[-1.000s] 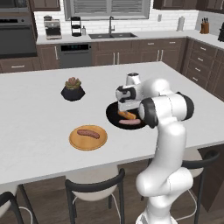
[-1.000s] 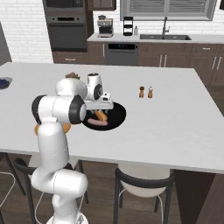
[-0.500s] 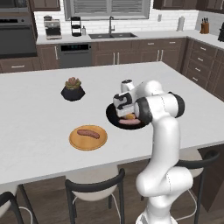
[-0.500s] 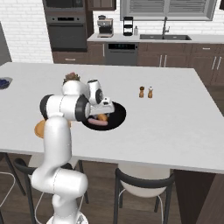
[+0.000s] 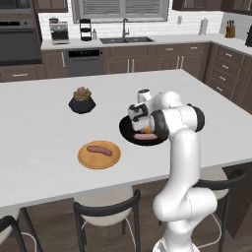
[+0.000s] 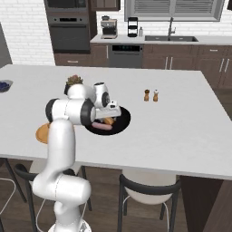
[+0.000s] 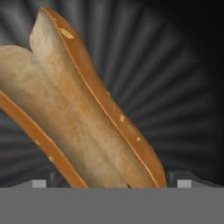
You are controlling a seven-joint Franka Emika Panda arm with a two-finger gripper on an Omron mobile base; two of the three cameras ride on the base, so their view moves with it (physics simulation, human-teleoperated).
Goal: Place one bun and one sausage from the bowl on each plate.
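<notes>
On the white kitchen island (image 5: 44, 123), a glossy black bowl (image 5: 129, 132) sits near the middle, with a white robot arm bent down over it. Its gripper (image 5: 139, 119) hangs low inside the bowl, just above the food; from the right base view the gripper (image 6: 110, 112) sits over the bowl's (image 6: 121, 124) centre. A pink sausage (image 5: 144, 137) lies in the bowl toward the near edge, and beside it a bit of orange-brown bun (image 5: 146, 130) peeks out from under the hand. The same sausage (image 6: 102, 126) and bun (image 6: 108, 120) show from the other side.

Seen from the hand, a split bun (image 7: 74, 113) with a pale tan inside and a brown crust runs on a slant across the ribbed black floor of the bowl (image 7: 183, 87). The two finger tips (image 7: 186, 180) stand apart, one on each side of the bun's lower end, so the jaws are spread and hold nothing.

To the arm's left, an orange-tan plate (image 5: 87, 159) rests near the island's front edge with one sausage (image 5: 99, 149) on it; from the right view just a sliver of this plate (image 6: 42, 132) shows behind the arm. Farther back stands a black faceted plant pot (image 5: 81, 101). Two small brown shakers (image 6: 151, 95) stand side by side to the right of the bowl.
</notes>
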